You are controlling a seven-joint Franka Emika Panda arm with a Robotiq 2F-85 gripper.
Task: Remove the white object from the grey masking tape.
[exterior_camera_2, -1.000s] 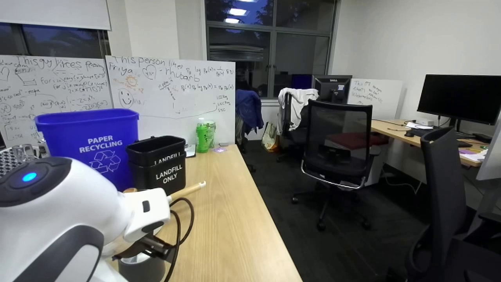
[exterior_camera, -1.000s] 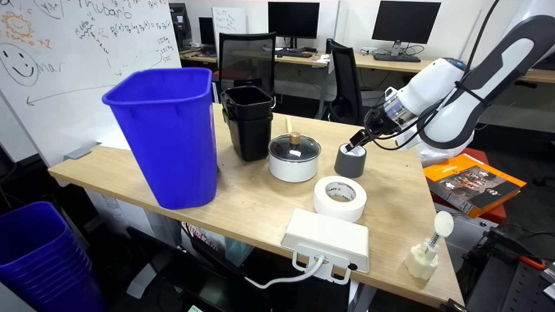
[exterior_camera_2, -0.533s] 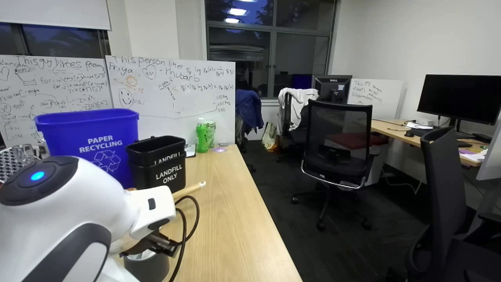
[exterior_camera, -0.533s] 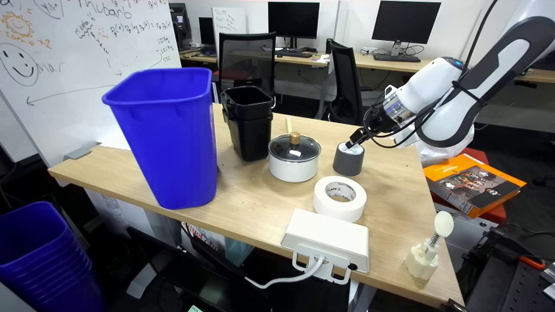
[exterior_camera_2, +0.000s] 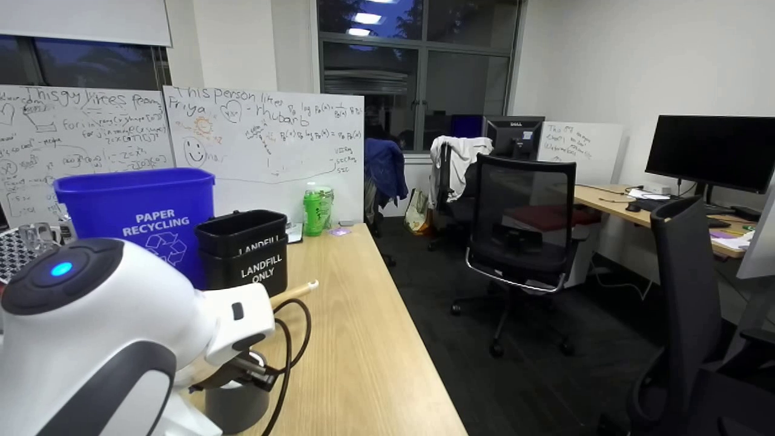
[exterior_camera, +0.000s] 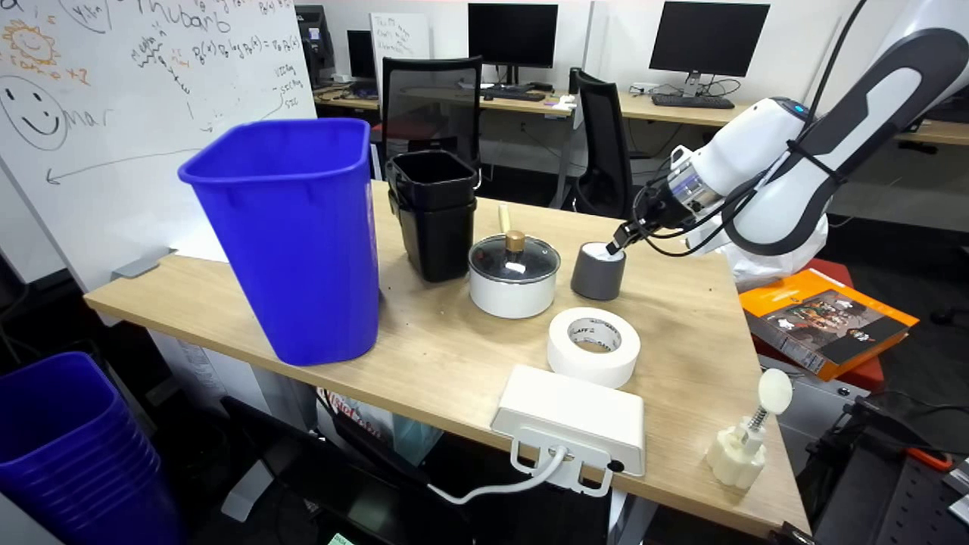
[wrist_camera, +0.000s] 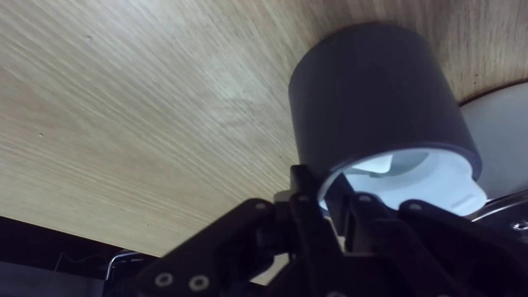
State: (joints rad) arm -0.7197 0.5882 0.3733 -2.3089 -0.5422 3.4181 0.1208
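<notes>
White cup is seated inside the grey tape roll, its tab sticking out past the roll's edge. Pincer is pinching the wall at the rim: one finger outside the roll, one inside the cup. Roll's on the counter, just beside the white pot with the glass lid. Can't tell whether the roll's base sits flat. Pot handle shows past the arm in an exterior view. White tape roll lies flat near the grey one, then a white box with a cable right after it at the counter's edge. Cream bottle well apart, by the corner. Past the pot: two nested black bins marked LANDFILL, then the tall blue bin marked PAPER RECYCLING. Off the counter, an orange box rests on a red seat.
</notes>
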